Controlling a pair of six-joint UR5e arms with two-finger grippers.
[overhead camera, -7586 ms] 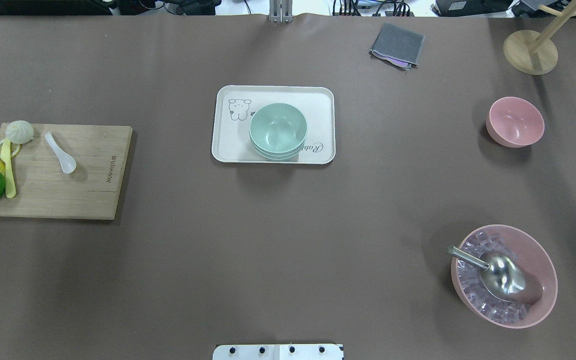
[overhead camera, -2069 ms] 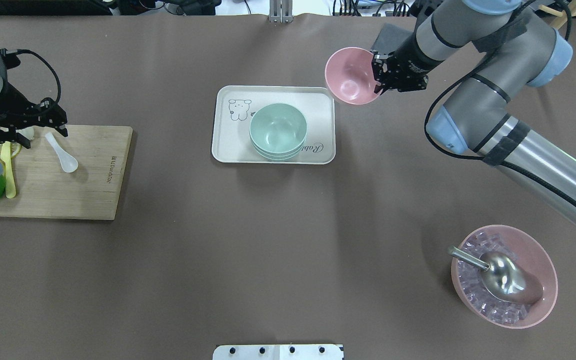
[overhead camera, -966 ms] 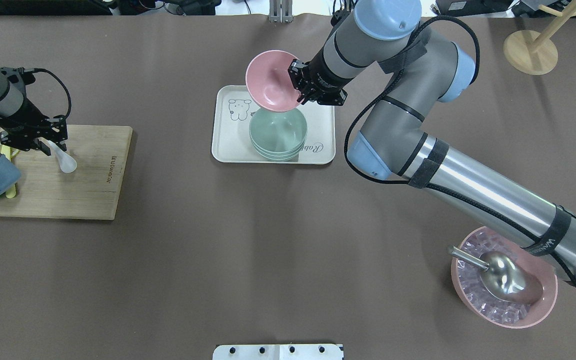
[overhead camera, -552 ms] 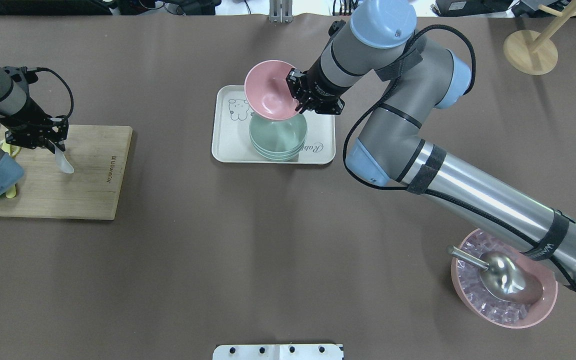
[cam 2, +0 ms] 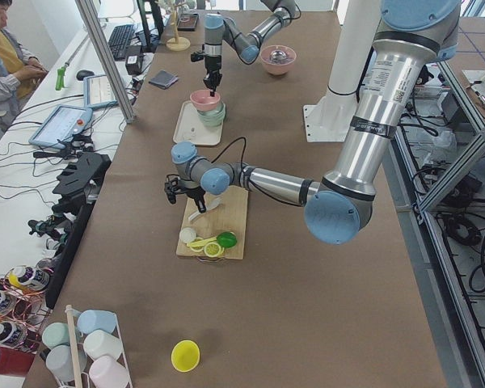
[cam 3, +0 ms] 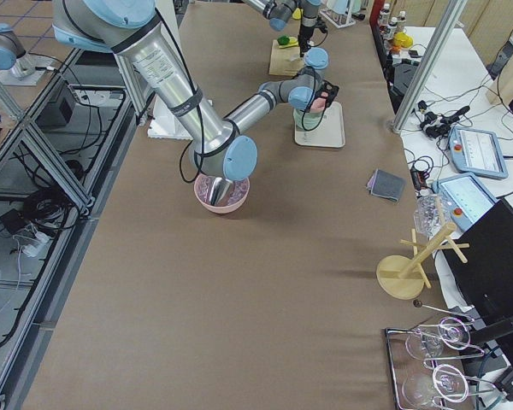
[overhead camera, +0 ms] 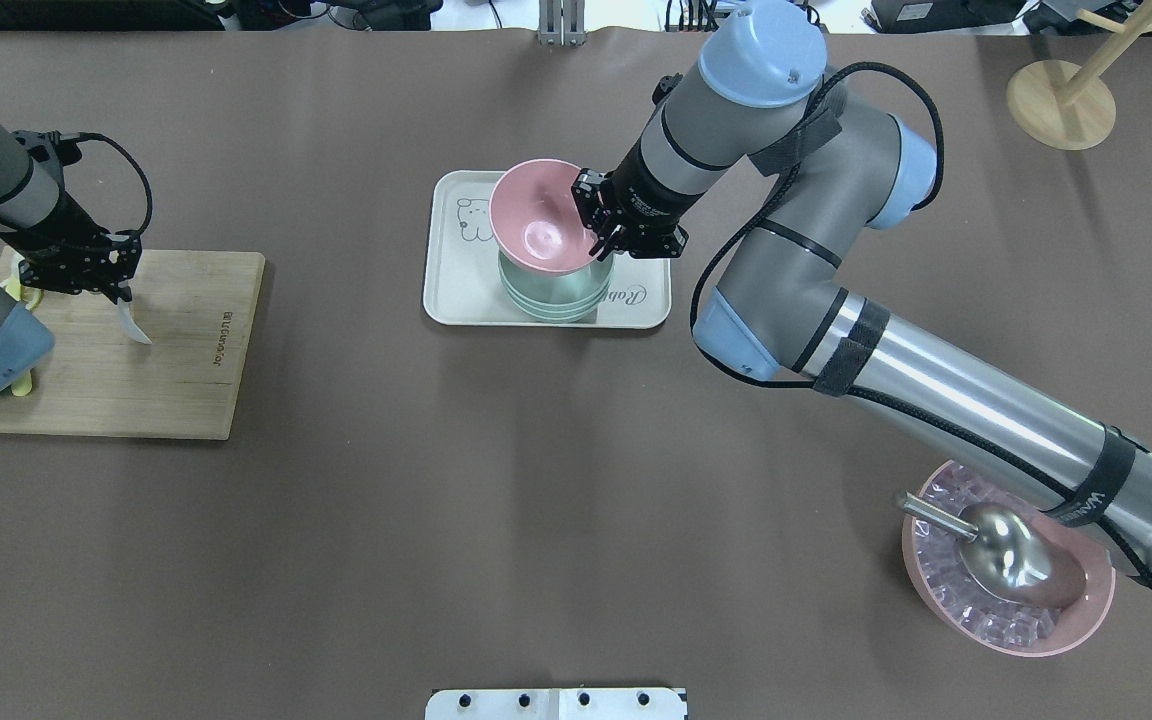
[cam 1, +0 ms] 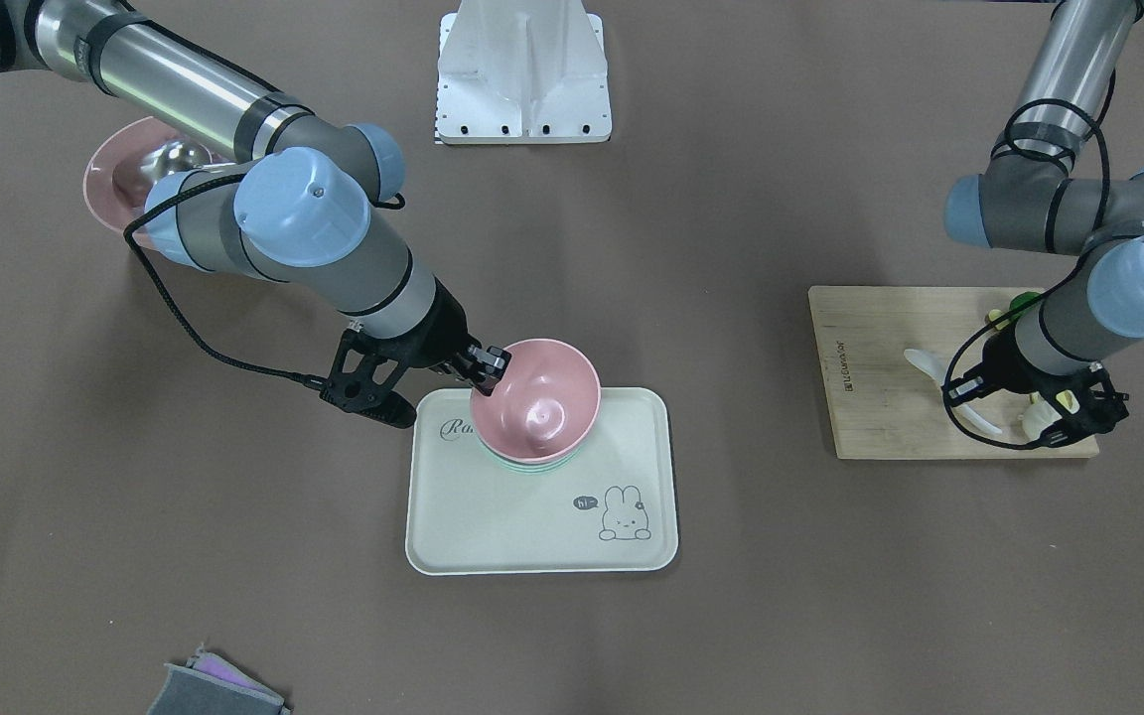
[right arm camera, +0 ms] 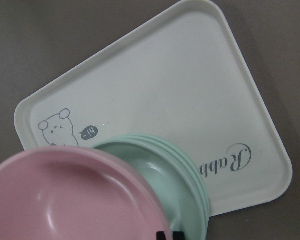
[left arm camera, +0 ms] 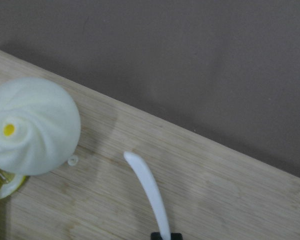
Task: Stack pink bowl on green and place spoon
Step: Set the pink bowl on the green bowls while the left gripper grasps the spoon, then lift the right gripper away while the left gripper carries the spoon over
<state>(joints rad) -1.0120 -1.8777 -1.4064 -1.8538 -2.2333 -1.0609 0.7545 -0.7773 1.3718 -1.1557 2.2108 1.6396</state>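
between the closed fingers of the right end effector [overhead camera: 594, 222] sits the near rim of the pink bowl [overhead camera: 539, 218], pinched tight. the bowl hangs tilted from that grip, its mouth up, directly below and just ahead of the fingertips. under it is the stack of green bowls [overhead camera: 561, 300], and the pink bowl's base is sunk into the top one, a little off centre toward the far side. whether it rests there with its full weight cannot be told. the stack stands on a cream tray [overhead camera: 456, 290] with a cartoon animal printed in one corner, which lies beneath this end effector on the brown table [overhead camera: 536, 500].

the left end effector [overhead camera: 116, 293] is closed narrowly on the middle of the white spoon's handle. the spoon slants down and away from the fingertips, turned on edge, over the wooden cutting board [overhead camera: 166, 390] directly below. whether either end touches the wood cannot be told. a steamed bun [left arm camera: 32, 125] sits on the board just beside this end effector, apart from the spoon.
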